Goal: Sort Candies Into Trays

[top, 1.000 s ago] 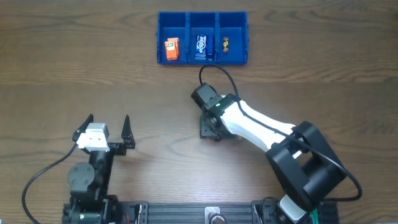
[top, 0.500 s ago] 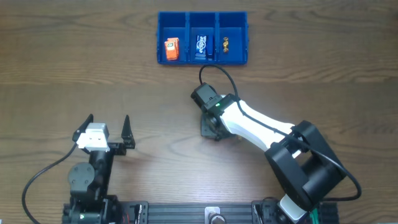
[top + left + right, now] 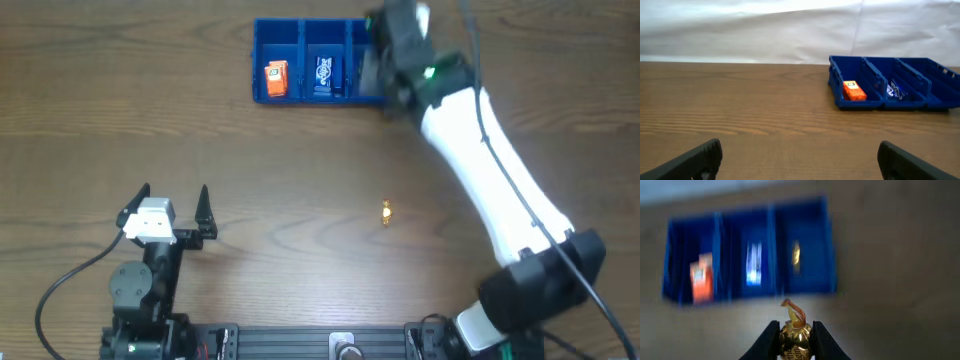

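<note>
A blue three-compartment tray stands at the far middle of the table. Its left bin holds an orange candy and its middle bin a blue-wrapped candy. My right gripper hangs by the tray's right bin, shut on a gold-wrapped candy. Beyond it, the right wrist view takes in the tray, with another gold candy in that bin. A further gold candy lies on the table's middle. My left gripper stands open near the front left, holding nothing.
Bare wooden table surrounds the tray on every side but the right. The left wrist view faces the tray across open tabletop, with a white wall behind it. The right arm stretches diagonally over the table's right half.
The right arm has swung from the table's middle up to the tray's right bin with a gold candy. One gold candy now lies uncovered where the gripper was. The left arm stayed still.
</note>
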`<act>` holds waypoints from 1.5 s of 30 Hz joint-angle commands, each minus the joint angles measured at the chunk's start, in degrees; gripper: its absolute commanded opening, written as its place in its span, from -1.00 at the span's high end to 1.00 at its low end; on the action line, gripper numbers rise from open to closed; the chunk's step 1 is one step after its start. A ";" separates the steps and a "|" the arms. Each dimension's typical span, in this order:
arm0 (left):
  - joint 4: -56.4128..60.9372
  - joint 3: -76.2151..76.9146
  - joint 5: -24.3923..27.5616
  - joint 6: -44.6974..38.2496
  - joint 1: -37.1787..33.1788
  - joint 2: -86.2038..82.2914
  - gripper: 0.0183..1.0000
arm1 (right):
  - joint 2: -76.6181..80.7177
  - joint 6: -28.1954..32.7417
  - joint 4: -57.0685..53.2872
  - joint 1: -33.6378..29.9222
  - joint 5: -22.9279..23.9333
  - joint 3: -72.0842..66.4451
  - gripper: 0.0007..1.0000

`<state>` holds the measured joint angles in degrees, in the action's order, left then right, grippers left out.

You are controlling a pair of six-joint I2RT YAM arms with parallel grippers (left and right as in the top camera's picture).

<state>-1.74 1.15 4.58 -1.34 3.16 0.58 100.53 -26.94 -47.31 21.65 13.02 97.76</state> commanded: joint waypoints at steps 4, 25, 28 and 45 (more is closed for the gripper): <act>-2.29 -0.87 0.98 -0.20 -0.24 -0.37 -1.00 | 17.46 8.35 13.66 -3.63 2.36 5.49 0.64; -2.27 -0.87 0.98 -0.20 -0.24 -0.37 -1.00 | -10.54 5.81 15.91 0.20 2.16 -22.88 -0.30; -2.27 -0.87 0.98 -0.20 -0.24 -0.37 -1.00 | -17.42 -2.54 8.09 3.82 -0.46 -34.84 -0.30; -2.29 -0.87 0.98 -0.20 -0.24 -0.37 -0.99 | -6.62 -7.80 8.33 5.97 -10.51 -51.01 -0.25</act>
<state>-1.74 1.15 4.58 -1.34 3.16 0.58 92.84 -33.89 -40.01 27.86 2.31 47.00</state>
